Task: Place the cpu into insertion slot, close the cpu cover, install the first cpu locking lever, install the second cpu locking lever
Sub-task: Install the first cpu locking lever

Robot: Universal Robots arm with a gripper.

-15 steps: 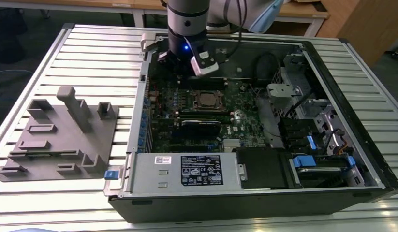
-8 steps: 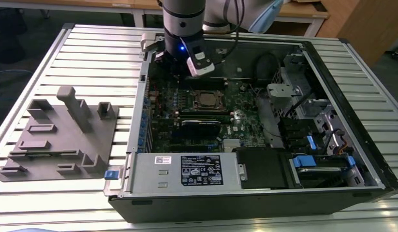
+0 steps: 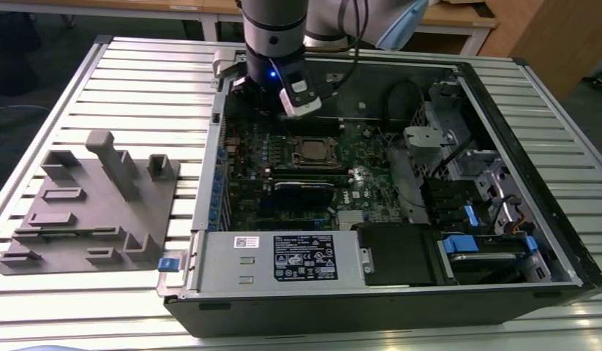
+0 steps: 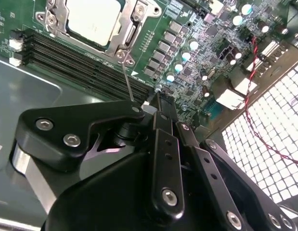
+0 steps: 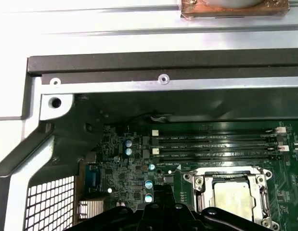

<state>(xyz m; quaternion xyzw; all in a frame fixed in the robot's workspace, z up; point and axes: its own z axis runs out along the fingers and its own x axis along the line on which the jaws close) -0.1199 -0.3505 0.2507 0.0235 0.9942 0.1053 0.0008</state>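
Observation:
The cpu (image 4: 93,19) (image 5: 233,199) lies pale and silvery in the insertion slot (image 3: 314,150) of the green motherboard. The cpu cover (image 4: 132,24) (image 5: 262,197), a silvery frame, lies flat around it. From the slot's corner a thin metal locking lever (image 4: 127,79) sticks up towards my gripper. My gripper (image 4: 158,98) (image 5: 158,192) (image 3: 289,113) hovers just beside the slot, over the small capacitors, on the side towards the case's back wall. Its black fingers (image 4: 164,139) look pressed together, and I see nothing between them. The lever's free end passes behind the gripper's linkage.
The open computer case (image 3: 535,183) lies on a slatted metal table (image 3: 134,80). Long black memory slots (image 4: 81,60) run beside the socket. A perforated case wall (image 4: 264,144) and a red-black wire (image 4: 257,96) are close to the gripper. A grey fixture block (image 3: 96,205) stands at the exterior view's left.

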